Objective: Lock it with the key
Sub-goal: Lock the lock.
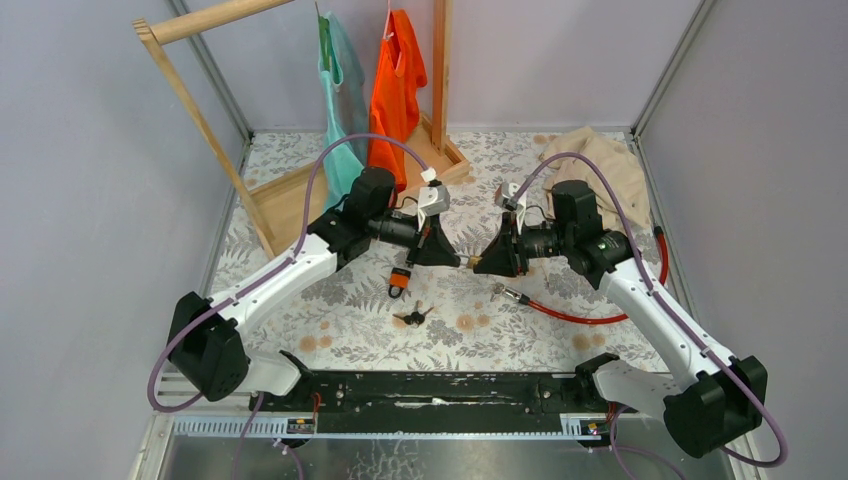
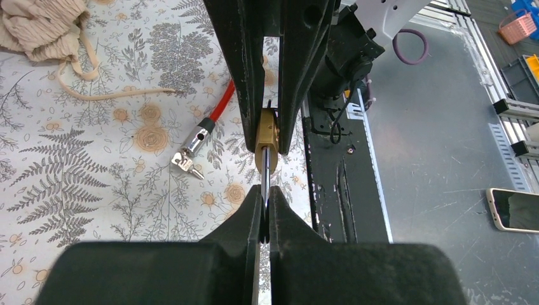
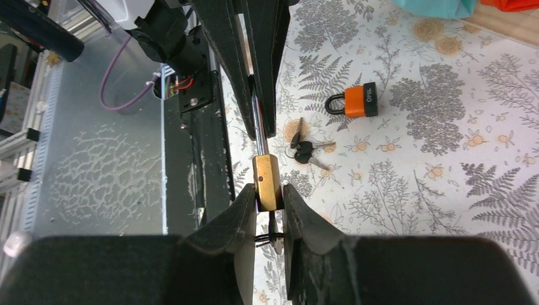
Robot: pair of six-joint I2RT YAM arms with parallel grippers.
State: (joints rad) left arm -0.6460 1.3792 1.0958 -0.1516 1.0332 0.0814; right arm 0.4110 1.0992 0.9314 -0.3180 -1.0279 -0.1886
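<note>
Brass rectangular padlock (image 3: 267,181) held mid-air over floral-patterned table (image 1: 540,340), clamped between narrowly parted fingers of right gripper (image 3: 268,203). At its 9 o'clock in the top view, left gripper (image 2: 266,213) pinched tight on the lock's slim silver shackle. Lying below: red cable with silver end (image 1: 580,318) at 4 o'clock, orange padlock (image 1: 400,279) at 8, black-headed key bunch (image 1: 412,317) at 7.

Grey walls (image 1: 80,150), floral table (image 1: 500,345), wooden rack (image 1: 195,120)
</note>
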